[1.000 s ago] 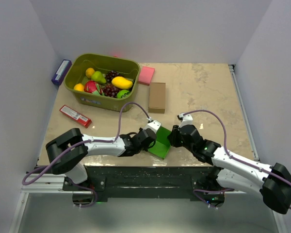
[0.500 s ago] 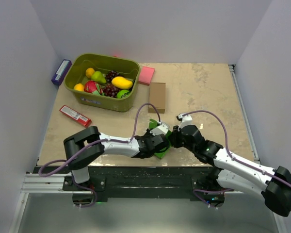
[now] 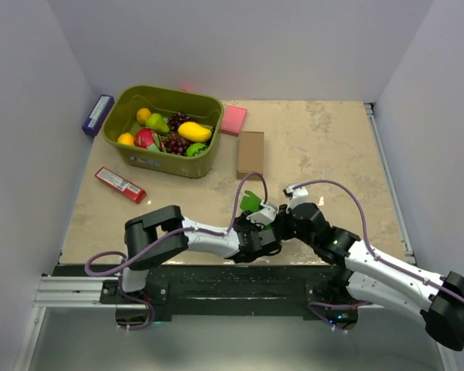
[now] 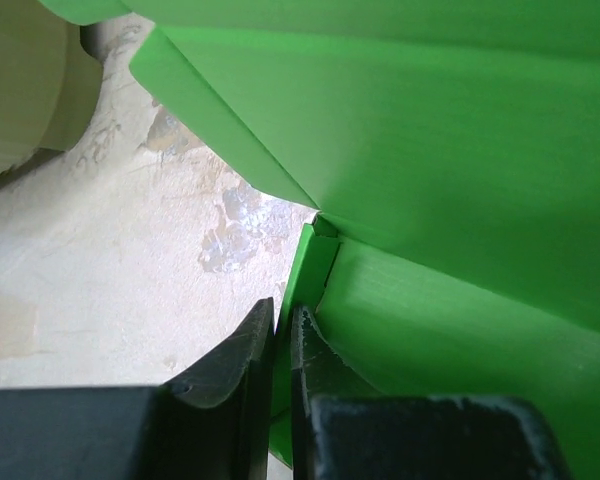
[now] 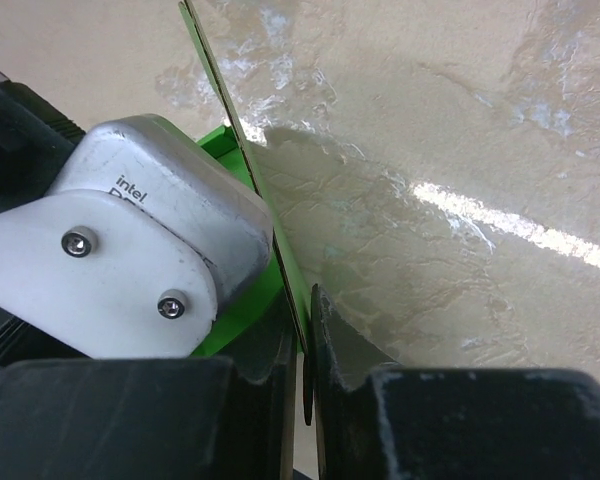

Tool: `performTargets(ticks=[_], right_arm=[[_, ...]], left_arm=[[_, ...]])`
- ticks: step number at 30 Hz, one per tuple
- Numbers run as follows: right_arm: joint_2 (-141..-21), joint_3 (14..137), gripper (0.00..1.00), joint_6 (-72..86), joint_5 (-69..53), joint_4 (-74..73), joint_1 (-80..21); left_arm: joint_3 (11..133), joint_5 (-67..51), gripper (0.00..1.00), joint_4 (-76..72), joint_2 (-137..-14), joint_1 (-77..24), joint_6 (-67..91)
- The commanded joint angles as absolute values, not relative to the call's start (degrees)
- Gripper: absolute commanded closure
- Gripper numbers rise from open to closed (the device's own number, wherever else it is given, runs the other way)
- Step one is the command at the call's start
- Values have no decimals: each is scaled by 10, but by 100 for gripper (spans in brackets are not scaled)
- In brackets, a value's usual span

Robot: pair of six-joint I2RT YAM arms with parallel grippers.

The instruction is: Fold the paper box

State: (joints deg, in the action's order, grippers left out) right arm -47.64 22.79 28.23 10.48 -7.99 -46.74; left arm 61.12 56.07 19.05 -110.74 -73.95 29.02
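Twice pinched paper box (image 4: 460,150): left fingers (image 4: 232,358), right fingers (image 5: 342,342).

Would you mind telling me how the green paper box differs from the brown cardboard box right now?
Colour: the paper box is bright green, the cardboard box brown. Form: the paper box shows loose flaps and open folds, the cardboard box is a closed block. Handling: the left gripper and right gripper both pinch the paper box, while the cardboard box lies untouched farther back. Both are card.

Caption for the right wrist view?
Right jaws pinch the edge of a bright green card box blank over marbled tabletop.
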Motion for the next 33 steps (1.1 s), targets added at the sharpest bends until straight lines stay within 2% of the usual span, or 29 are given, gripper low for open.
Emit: performTargets(ticks=[1,12,20,25,33], right_arm=[[-461,232,95,289,101,-37,-465],[-486,225,95,303,88,-13,-464],[-491,232,94,311,96,-20,-464],[-497,243,94,310,104,-29,-464],[-508,256,93,308,110,-35,-464]], left_arm=[[579,523,100,267,-1164,-737,327],[546,443,100,215,-1172,-757,363],[559,428,100,248,-1186,-770,387],[583,416,78,250,-1135,-769,372],[635,414,57,285,-1108,-764,353]])
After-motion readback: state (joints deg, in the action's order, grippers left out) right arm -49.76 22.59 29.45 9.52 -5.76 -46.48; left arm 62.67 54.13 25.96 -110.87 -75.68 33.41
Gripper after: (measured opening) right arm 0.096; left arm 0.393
